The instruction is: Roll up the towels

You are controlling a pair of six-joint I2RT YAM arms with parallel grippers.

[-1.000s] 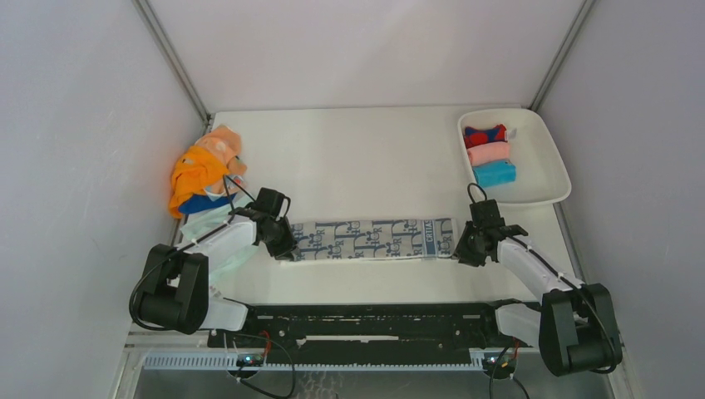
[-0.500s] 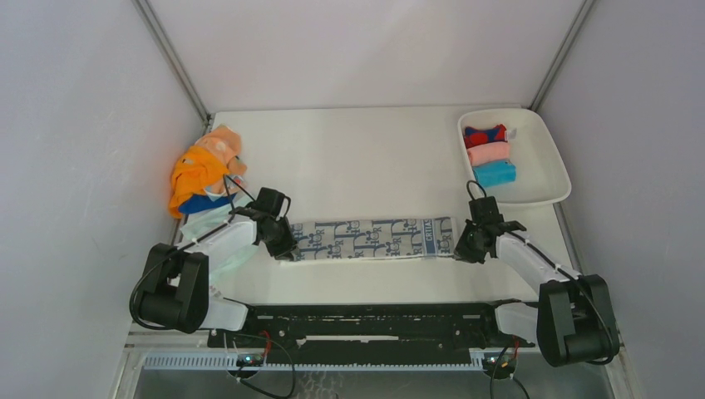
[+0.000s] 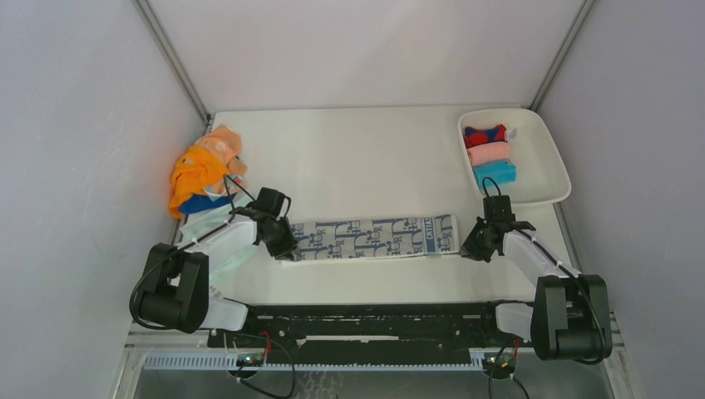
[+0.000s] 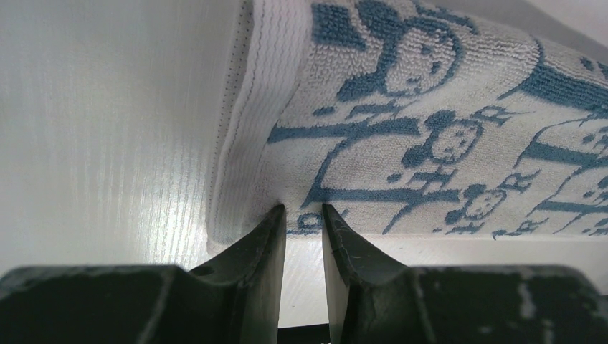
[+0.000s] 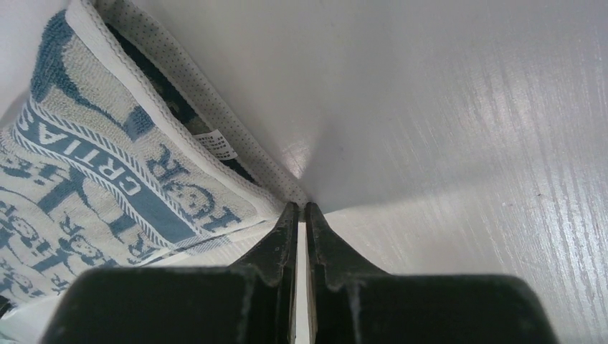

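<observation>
Right end effector [image 3: 470, 247] sits low on the desk [image 3: 357, 158] at the right end of the printed towel [image 3: 366, 238]. Its jaws are pressed together, and in the right wrist view the towel's dotted corner runs straight into the closed tips [image 5: 301, 208], so it appears pinched there. The left end effector [image 3: 287, 245] is at the towel's opposite end. Its jaws stand narrowly apart, and its fingertips [image 4: 276, 215] rest against the near edge of the cloth with nothing visible in the gap between them.

The desk is white and walled on three sides. At its far right corner lies the white tray [image 3: 542, 158]. The printed towel, white with blue-grey figures and letters, stretches flat in a long strip across the near middle of the desk, between the two arms. Its right end is slightly lifted, showing a small label underneath.

At the left edge is a loose heap: an orange towel [image 3: 195, 174] on top, a peach-pink towel [image 3: 223, 141] behind it, a dark blue towel [image 3: 204, 202] peeking out below, and a pale mint towel [image 3: 208, 226] partly under the left arm.

Three rolls lie side by side in the tray's left half: the red-and-blue roll [image 3: 484, 135] farthest back, the pink roll [image 3: 488, 154] in the middle, and the bright blue roll [image 3: 495, 174] nearest.
</observation>
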